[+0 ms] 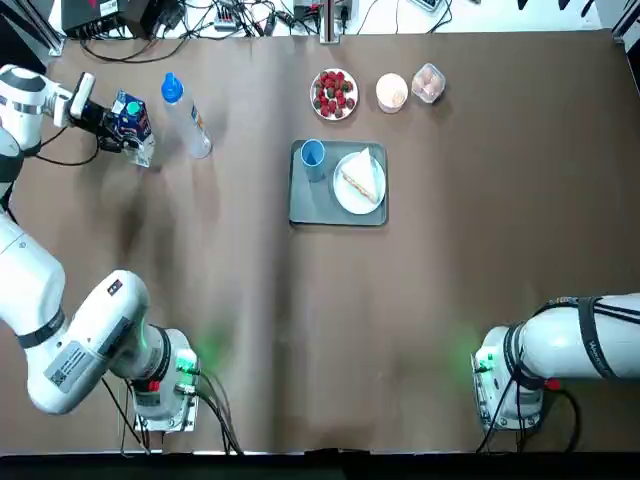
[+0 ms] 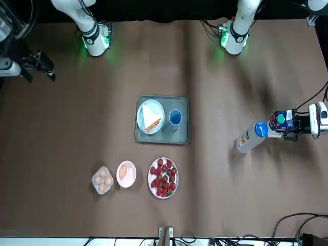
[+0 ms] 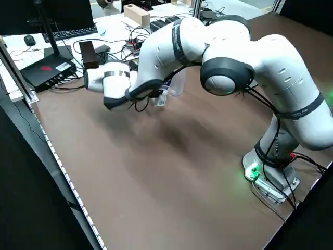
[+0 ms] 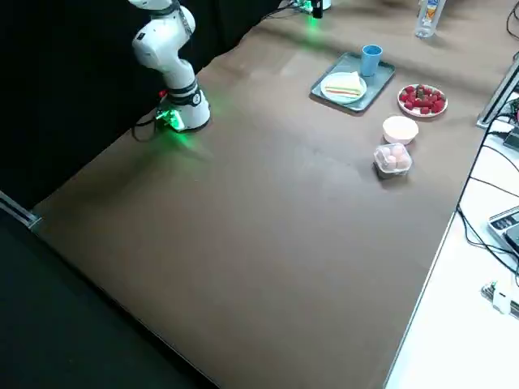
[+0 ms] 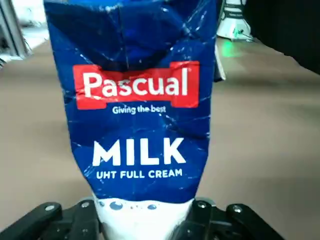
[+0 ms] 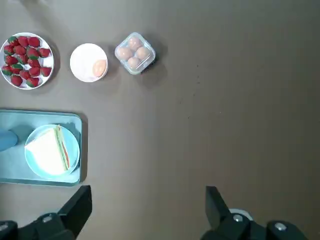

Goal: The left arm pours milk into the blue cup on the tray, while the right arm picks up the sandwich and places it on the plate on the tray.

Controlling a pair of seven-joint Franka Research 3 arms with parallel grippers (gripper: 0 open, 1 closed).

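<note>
From above, one tray (image 1: 300, 205) lies mid-table toward the far edge, carrying one blue cup (image 1: 312, 153) and one plate (image 1: 352, 192) with one sandwich (image 1: 361, 178) on it. Beyond the tray stand one plate of strawberries (image 1: 334, 94), one small bowl (image 1: 392, 91) and one egg box (image 1: 428, 82). Near the table's far left corner, the left gripper (image 1: 113, 125) is clamped on the single milk (image 1: 133, 120) carton, just beside one bottle (image 1: 186, 117). The left arm (image 1: 75, 340) reaches outstretched along the left edge.

From the front, the right gripper (image 2: 45, 66) sits at the table's left edge, raised and well away from the tray.

The left wrist view shows the fingers (image 5: 200, 220) pinching the carton's base.

The right wrist view looks straight down on the table; its fingers (image 6: 212, 205) are spread wide, holding nothing.
</note>
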